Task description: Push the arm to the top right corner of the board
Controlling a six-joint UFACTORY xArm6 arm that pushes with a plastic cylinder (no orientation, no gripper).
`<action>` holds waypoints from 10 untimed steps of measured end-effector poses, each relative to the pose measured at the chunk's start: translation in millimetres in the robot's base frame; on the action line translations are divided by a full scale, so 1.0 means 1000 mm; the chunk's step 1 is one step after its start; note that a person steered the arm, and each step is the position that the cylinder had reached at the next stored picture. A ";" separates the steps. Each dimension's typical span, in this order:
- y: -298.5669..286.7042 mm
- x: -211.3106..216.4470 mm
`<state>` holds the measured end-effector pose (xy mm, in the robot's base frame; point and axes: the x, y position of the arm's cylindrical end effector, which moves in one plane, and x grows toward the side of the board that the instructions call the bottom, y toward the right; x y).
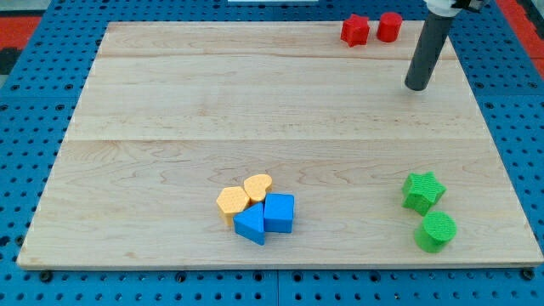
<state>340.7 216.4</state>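
My dark rod comes down from the view's top right, and my tip (417, 87) rests on the wooden board (255, 110) near its top right corner. A red star-like block (354, 31) and a red cylinder (389, 26) sit at the board's top edge, up and to the left of my tip, apart from it. The board's top right corner lies up and to the right of my tip.
A green star block (422, 190) and a green cylinder (436, 231) sit at the lower right. A cluster of a yellow hexagon (231, 202), a yellow heart (257, 186), a blue triangle (250, 225) and a blue cube (279, 212) sits at the bottom centre.
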 end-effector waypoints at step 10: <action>0.051 -0.118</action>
<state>222.5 267.0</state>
